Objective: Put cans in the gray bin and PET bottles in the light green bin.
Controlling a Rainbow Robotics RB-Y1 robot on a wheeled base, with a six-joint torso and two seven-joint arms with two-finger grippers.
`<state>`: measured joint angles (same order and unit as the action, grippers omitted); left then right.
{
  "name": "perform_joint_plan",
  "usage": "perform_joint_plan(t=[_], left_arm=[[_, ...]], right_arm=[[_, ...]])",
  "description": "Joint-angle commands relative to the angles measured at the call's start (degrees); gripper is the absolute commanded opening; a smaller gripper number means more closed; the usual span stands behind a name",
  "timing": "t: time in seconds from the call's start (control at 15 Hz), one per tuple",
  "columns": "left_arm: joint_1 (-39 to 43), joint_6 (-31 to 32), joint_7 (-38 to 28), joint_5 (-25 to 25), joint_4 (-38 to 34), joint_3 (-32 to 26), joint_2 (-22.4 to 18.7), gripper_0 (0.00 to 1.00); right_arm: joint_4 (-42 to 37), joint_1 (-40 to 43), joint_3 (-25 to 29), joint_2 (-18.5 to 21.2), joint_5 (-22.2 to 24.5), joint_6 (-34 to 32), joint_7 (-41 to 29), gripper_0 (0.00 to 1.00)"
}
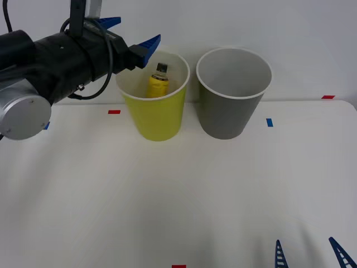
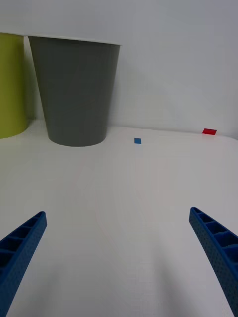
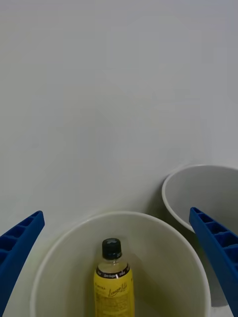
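Observation:
A small yellow PET bottle (image 1: pixel 158 81) with a black cap stands inside the light green bin (image 1: pixel 154 114), leaning toward its far wall; the left wrist view looks down on the same bottle (image 3: pixel 113 288) inside the bin's white rim (image 3: pixel 64 242). My left gripper (image 1: pixel 129 34) hangs open just above and left of that bin's rim, nothing between its blue fingers. The gray bin (image 1: pixel 230 111) stands to the right of the green one, and its inside looks bare. My right gripper (image 1: pixel 309 254) is open low over the table's near right edge, well short of the gray bin (image 2: pixel 77 91).
Small red tape marks (image 1: pixel 114 111) and blue tape marks (image 1: pixel 269 122) lie on the white table (image 1: pixel 178 195). A white wall rises close behind both bins. The left arm's dark body (image 1: pixel 50 67) reaches in from the left.

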<state>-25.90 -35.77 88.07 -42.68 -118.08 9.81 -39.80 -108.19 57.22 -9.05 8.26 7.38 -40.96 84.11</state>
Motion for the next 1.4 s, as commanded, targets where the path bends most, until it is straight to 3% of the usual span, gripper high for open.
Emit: perform_joint_plan(t=[0.07,0.47,0.6,0.73,1.13,1.27,1.4], left_arm=[[11.93,0.0,0.17,0.14,-9.63,-4.09,-0.63,1.0],[31.7,0.27,0.52,0.23,-22.02,-9.54,-0.55,1.0],[39.79,3.52,0.61,0.23,-24.57,-10.42,-0.37,1.0],[46.64,7.47,1.23,0.76,-26.15,-10.51,2.0,1.0],[56.31,7.47,4.3,-1.0,-27.82,-11.04,10.7,1.0],[59.12,10.64,11.33,-6.54,-25.45,-10.77,12.9,1.0],[60.79,18.99,18.98,-8.82,-20.44,-7.61,12.2,1.0]], right_arm=[[0.0,0.0,0.0,0.0,0.0,0.0,0.0,1.0],[0.0,0.0,0.0,0.0,0.0,0.0,0.0,1.0],[0.0,0.0,0.0,0.0,0.0,0.0,0.0,1.0],[0.0,0.0,0.0,0.0,0.0,0.0,0.0,1.0],[0.0,0.0,0.0,0.0,0.0,0.0,0.0,1.0],[0.0,0.0,0.0,0.0,0.0,0.0,0.0,1.0],[0.0,0.0,0.0,0.0,0.0,0.0,0.0,1.0]])
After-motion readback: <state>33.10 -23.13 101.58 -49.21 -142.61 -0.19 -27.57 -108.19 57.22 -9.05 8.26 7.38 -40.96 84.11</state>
